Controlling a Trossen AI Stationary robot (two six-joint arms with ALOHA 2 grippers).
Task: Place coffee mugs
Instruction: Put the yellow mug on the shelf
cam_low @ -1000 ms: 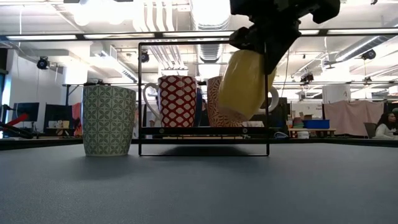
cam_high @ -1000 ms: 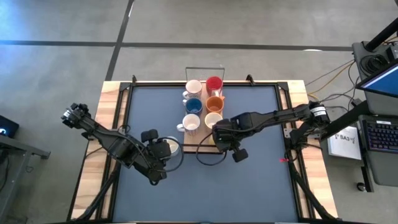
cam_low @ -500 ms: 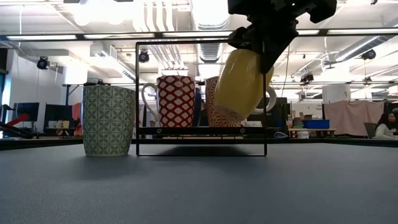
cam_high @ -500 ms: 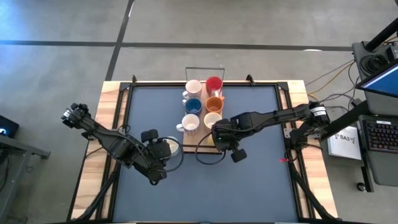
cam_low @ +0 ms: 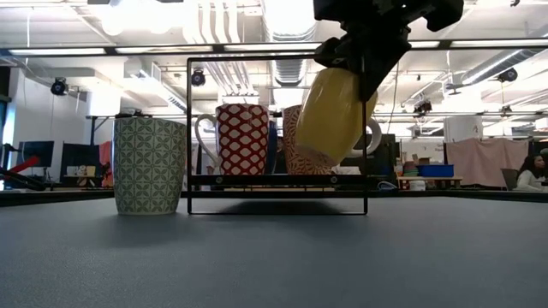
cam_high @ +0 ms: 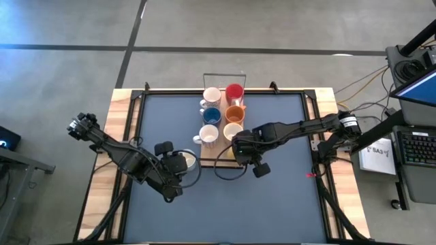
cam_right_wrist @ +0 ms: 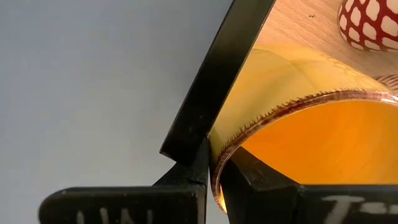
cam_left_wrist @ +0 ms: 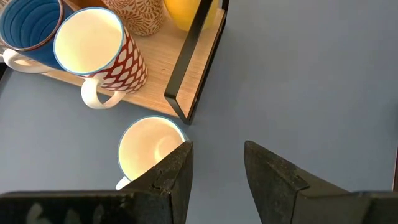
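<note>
A light-wood tray (cam_high: 225,161) with a black frame (cam_low: 278,58) holds several coffee mugs, among them a red-and-white one (cam_left_wrist: 118,65) and a blue one (cam_left_wrist: 25,22). My right gripper (cam_right_wrist: 213,171) is shut on a yellow mug (cam_low: 330,115) that hangs tilted at the tray's near end. Whether the mug's base touches the tray, I cannot tell. A green-patterned mug (cam_low: 150,165) stands on the table left of the tray. My left gripper (cam_left_wrist: 217,168) hovers open above the table beside it. My right gripper pinches the yellow mug's rim (cam_right_wrist: 219,163), one finger inside the mug and one outside against its wall. The fingers come steeply from above. The mug hangs below them, tilted, its base toward the tray floor, close against the black frame bar (cam_right_wrist: 214,87).
The tray's black frame rises as a tall hoop over its near end. Open blue mat (cam_high: 272,204) lies to the tray's right and toward the near edge. Wooden table borders (cam_high: 105,177) flank the mat.
</note>
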